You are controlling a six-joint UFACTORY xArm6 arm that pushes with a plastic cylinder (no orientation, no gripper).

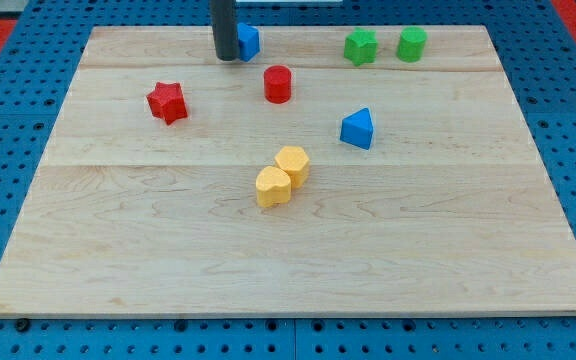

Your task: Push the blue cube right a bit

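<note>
The blue cube [248, 41] sits near the view's top edge of the wooden board, left of centre. My rod comes down from the view's top and my tip [225, 56] rests on the board right against the cube's left side, hiding part of it. A second blue block, a triangular prism [358, 129], lies right of centre.
A red star [167, 101] lies at the left and a red cylinder [277, 84] below the cube. Two green blocks [361, 46] [411, 43] sit at the top right. Two yellow blocks [292, 163] [273, 186] touch each other at the centre. The wooden board [118, 250] lies on a blue pegboard.
</note>
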